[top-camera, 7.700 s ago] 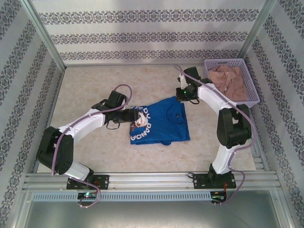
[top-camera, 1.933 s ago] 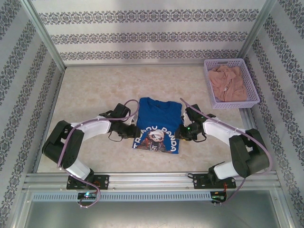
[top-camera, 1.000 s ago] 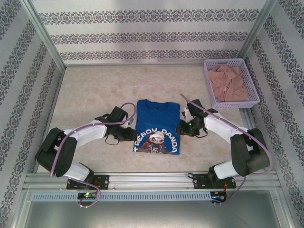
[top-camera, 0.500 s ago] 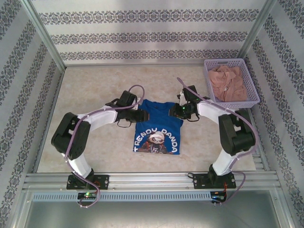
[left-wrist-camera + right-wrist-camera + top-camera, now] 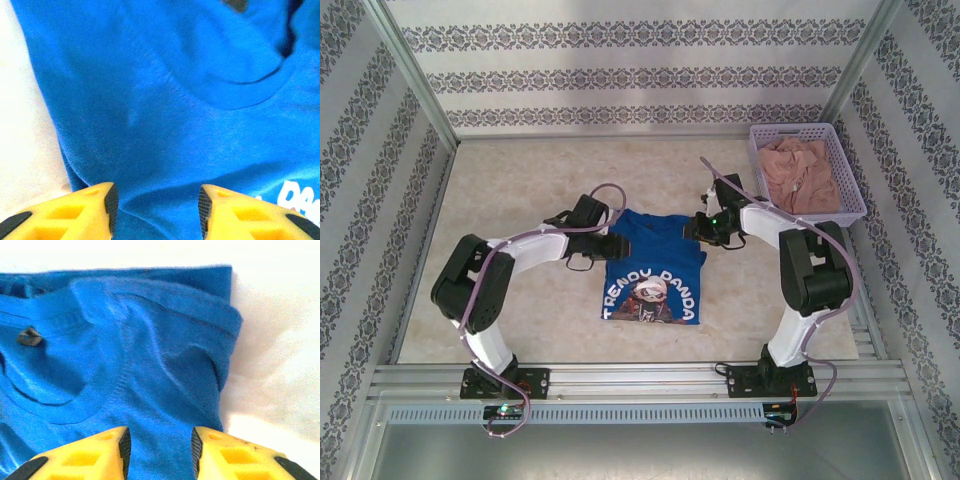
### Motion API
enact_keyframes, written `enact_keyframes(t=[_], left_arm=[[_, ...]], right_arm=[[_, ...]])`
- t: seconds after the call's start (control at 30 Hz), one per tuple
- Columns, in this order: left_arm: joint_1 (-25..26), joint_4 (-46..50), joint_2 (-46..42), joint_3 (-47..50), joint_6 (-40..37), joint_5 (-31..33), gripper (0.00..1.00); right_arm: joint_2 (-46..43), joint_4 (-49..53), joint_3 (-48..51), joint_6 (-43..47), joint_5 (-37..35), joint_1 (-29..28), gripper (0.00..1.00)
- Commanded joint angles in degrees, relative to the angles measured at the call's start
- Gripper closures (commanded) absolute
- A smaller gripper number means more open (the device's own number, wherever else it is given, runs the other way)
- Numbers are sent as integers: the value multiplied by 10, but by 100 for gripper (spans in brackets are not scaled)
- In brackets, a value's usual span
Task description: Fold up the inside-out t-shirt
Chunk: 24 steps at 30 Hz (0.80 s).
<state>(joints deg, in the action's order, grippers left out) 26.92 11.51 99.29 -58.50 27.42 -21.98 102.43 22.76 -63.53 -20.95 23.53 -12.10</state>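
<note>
Open table point(image 5: 520, 180) far and left of the t-shirt point(image 5: 655, 245); the basket point(image 5: 790, 128) blocks the far right corner; walls point(image 5: 620, 75) enclose three sides.

The table point(image 5: 520, 180) has a pale, marbled beige top. A blue t-shirt point(image 5: 655, 265) lies on it near the middle, folded into a narrow upright block, with a white-lettered print and a cartoon face turned up. Its far end, by the collar, is rumpled, while the near part lies flat. A lavender basket point(image 5: 814, 223) sits in the far right corner, well apart from the shirt.
</note>
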Motion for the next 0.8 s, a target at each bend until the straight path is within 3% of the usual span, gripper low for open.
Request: enact_keyframes(t=[0.0, 0.17, 0.3, 0.6, 0.77], left_arm=[[-22, 1, -26, -21, -24, 17, 49], [-63, 18, 31, -80, -26, -6, 33], [-83, 26, 90, -136, -33, -45, 25], [-90, 64, 197, -237, -65, -93, 22], [-82, 44, 225, -232, -65, -138, 30]], right_arm=[[-16, 39, -36, 45, -52, 7, 57], [27, 34, -73, 47, -77, 9, 41], [68, 38, -110, 50, -75, 12, 38], [144, 62, -170, 61, -46, 5, 37], [159, 53, -161, 51, -21, -6, 40]])
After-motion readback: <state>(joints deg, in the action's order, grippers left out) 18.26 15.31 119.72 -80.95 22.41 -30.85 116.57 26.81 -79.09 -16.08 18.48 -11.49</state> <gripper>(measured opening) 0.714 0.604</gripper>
